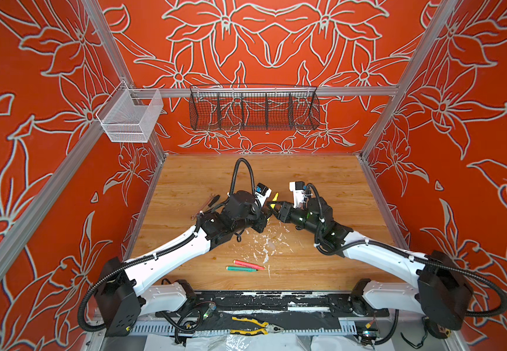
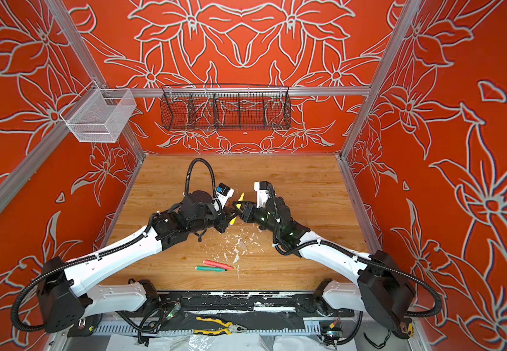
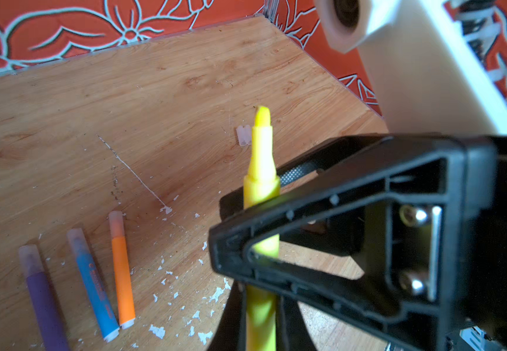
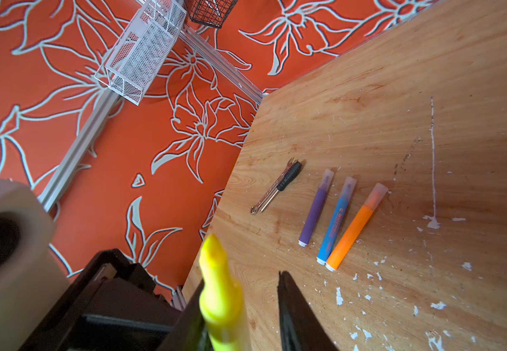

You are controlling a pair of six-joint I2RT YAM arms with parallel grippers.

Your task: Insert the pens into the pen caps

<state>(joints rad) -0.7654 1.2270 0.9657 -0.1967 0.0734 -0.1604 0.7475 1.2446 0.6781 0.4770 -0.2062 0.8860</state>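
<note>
My left jaws are clamped on the lower barrel of the yellow pen [image 3: 261, 158], its bare tip free. My right jaws stand apart around the upper barrel: one side touches the pen, the other shows a gap.

I read this as a hand-over or re-grip. The right jaws should close square on the barrel, below the shoulder of the tip, and grip fully before the left jaws let go. A skewed pinch could twist the pen or drop it.

Loose pen caps [image 3: 244, 135], a pair as far as I can tell, lie on the surface [image 3: 155, 91] just beyond the tip. One of them is probably the next thing to fetch.

In both top views the pen sits at frame centre, tilted, tip toward the top of the frame. The left arm [image 1: 170, 255] reaches in from the lower left and the right arm [image 1: 376, 252] from the lower right. Both wrists bend inward, so the jaws meet almost nose to nose.

The purple pen [image 4: 314, 212], blue pen [image 4: 335, 221] and orange pen [image 4: 351, 231] lie side by side, already capped.
</note>
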